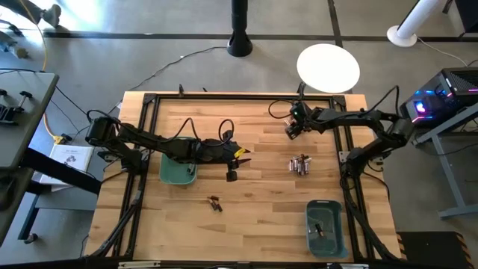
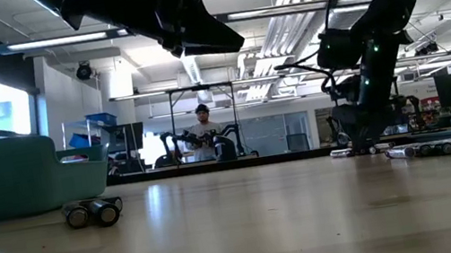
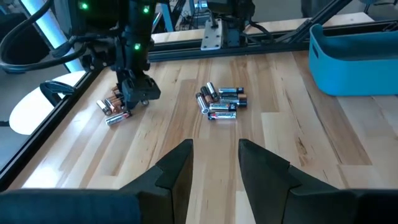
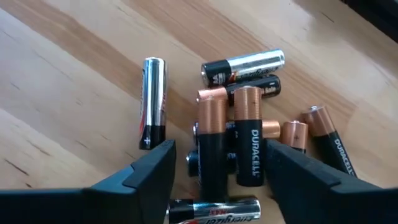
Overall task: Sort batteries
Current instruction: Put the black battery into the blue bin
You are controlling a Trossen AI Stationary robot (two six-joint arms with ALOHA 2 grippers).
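Your batteries (image 4: 249, 134) lie in a jumbled pile of copper-topped and silvery cells on the desk (image 1: 254, 217), directly under the right pincer (image 4: 217, 171), whose fingers stand released either side of two upright copper-topped cells. This looks like the picking step: to go on, lower and clench on one cell only, since neighbours touch it. A second cluster (image 1: 300, 164) lies nearer the left teal bin. The left pincer (image 3: 214, 165) waits, released and holding nothing, well above the desk.

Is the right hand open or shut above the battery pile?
Open: the right hand has its fingers spread either side of the batteries, gripping none.
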